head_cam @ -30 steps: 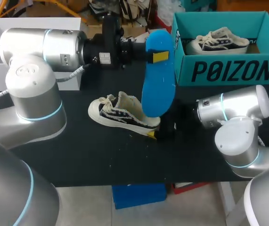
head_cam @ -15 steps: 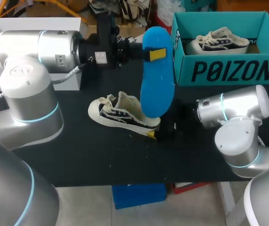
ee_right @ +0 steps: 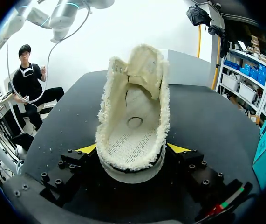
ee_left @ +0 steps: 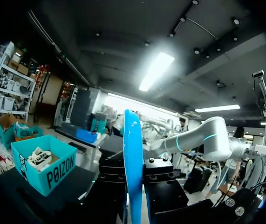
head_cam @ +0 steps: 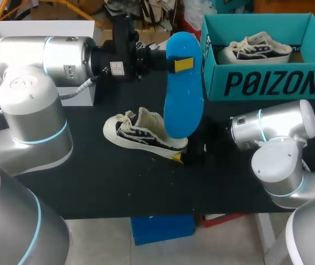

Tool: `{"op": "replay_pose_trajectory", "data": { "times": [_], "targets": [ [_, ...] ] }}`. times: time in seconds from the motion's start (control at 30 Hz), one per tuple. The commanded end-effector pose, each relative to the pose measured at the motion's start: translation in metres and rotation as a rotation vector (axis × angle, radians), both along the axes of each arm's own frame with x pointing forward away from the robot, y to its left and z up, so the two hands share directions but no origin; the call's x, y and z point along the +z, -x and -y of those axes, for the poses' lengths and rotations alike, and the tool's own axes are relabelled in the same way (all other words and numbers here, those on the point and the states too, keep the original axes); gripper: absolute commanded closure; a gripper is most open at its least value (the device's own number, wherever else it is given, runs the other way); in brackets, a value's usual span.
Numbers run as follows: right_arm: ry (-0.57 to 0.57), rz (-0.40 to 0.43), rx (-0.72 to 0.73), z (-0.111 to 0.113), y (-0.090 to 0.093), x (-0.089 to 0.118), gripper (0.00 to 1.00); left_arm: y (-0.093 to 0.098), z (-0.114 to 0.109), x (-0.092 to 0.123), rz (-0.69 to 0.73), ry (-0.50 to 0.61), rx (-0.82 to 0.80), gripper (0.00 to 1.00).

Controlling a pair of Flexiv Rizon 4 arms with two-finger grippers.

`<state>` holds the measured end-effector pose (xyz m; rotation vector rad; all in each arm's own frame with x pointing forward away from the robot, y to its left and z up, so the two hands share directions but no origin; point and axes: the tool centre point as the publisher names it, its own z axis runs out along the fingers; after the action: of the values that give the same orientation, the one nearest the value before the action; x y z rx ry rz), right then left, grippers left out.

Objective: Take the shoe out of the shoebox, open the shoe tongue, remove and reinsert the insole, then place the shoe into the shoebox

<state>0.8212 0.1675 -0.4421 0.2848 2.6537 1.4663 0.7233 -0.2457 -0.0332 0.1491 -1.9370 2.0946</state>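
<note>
Shoe (head_cam: 143,132): cream low-top with a dark striped side panel, white rubber sole and loose cream laces. It sits upright on the black table (head_cam: 118,187), out in front of the teal shoebox (head_cam: 267,83) and off its left-arm-side corner. The right wrist view shows the shoe (ee_right: 133,121) wide open, with fleecy cream lining, the tongue pulled up and a perforated footbed showing inside. Insole (head_cam: 183,88): bright blue, held upright in the air just beside the shoebox's near corner, its lower end hanging over the shoe's heel. In the left wrist view the insole (ee_left: 133,163) shows edge-on. A second matching shoe (head_cam: 255,48) lies inside the shoebox. The left end effector (head_cam: 178,64) is clamped on the insole's upper half, with a yellow tip flat on the blue face and the black fingers tight on both sides of it (ee_left: 133,186). The right end effector (ee_right: 133,156) grips the shoe's heel, with its yellow tips pressed to either side of the sole; from overhead it (head_cam: 186,156) sits low on the table in front of the shoebox. Versus a second ago, the left arm has pulled back a touch and the insole has shifted slightly away from the shoebox. The shoe and the right arm are unchanged.
</note>
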Motion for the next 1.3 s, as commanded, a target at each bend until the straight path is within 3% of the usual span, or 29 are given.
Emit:
{"op": "replay_pose_trajectory", "data": {
  "times": [0.03,0.5,0.93,1.3],
  "targets": [
    [0.036,-0.001,0.003,0.001,0.001,0.000,0.00,0.001,0.002,-0.001,0.001,0.001,0.005,1.00],
    [0.296,-0.075,-0.059,0.029,0.000,0.018,0.00,0.001,0.002,-0.001,0.001,0.001,0.005,1.00],
    [0.548,-0.144,-0.138,0.038,-0.005,0.038,0.00,0.001,0.002,-0.001,0.001,0.001,0.005,1.00],
    [0.656,-0.149,-0.125,0.039,-0.011,0.057,0.00,0.001,0.002,-0.001,0.001,0.001,0.005,1.00]
  ]
}}
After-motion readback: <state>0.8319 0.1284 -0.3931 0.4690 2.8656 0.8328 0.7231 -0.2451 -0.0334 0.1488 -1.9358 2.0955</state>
